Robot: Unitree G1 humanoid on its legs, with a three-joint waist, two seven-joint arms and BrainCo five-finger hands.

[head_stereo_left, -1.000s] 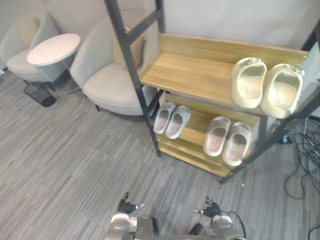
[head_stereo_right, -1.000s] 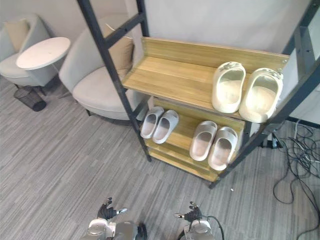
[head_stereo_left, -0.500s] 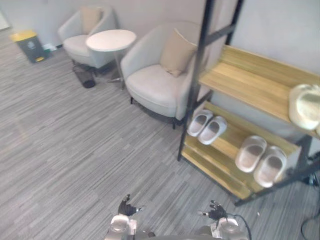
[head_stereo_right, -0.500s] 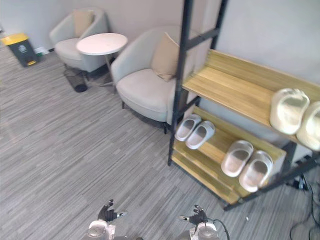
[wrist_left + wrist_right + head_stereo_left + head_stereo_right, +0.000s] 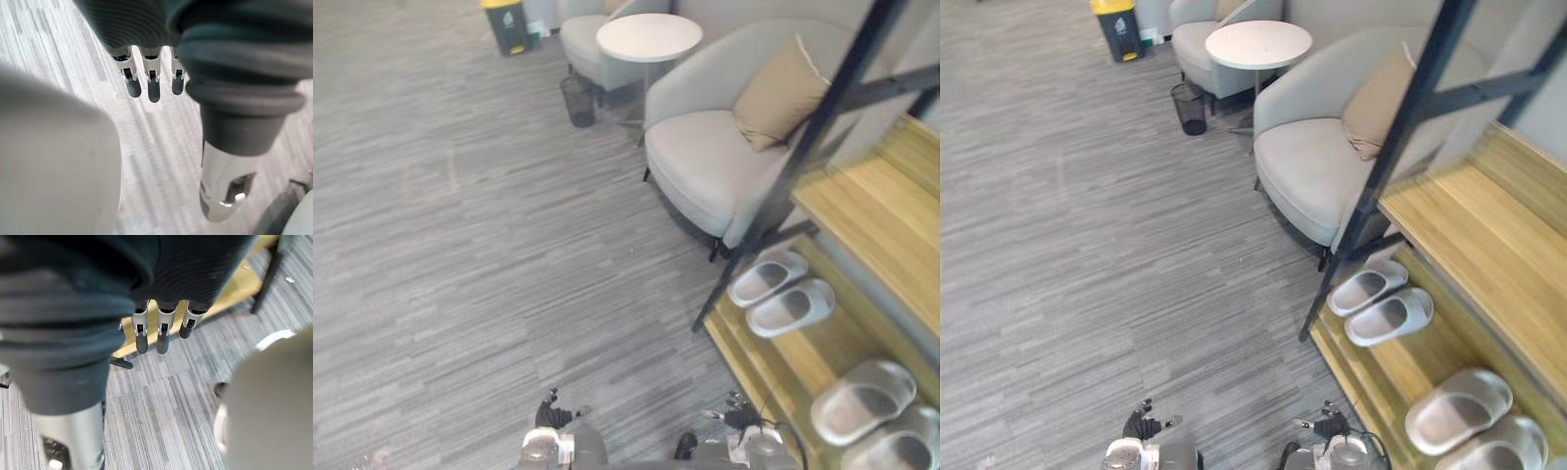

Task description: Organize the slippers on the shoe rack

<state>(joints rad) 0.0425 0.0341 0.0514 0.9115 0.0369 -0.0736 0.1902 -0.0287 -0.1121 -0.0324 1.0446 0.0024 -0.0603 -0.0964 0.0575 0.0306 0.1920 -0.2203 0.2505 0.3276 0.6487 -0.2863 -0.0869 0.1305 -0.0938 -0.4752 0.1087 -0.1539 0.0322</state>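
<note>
The head camera has turned since the earlier frame, swinging left so the shoe rack (image 5: 886,211) sits at the edge and an armchair (image 5: 705,162), round table (image 5: 649,36) and yellow-lidded bin (image 5: 506,20) come in; nothing on the rack has shifted. Left eye: one grey pair of slippers (image 5: 781,292) and a second pair (image 5: 867,399) lie side by side on the middle shelf (image 5: 803,357), with the left hand (image 5: 551,415) and right hand (image 5: 736,419) low over the carpet (image 5: 460,245), well apart from them. Right eye: the same neat rows, so the task looks largely done. Left wrist: fingers (image 5: 153,90) straight, slightly apart, holding nothing. Right wrist: fingers (image 5: 163,340) likewise straight and empty, the rack's wooden edge beyond. No writing is legible; the bin's label is too small.
</note>
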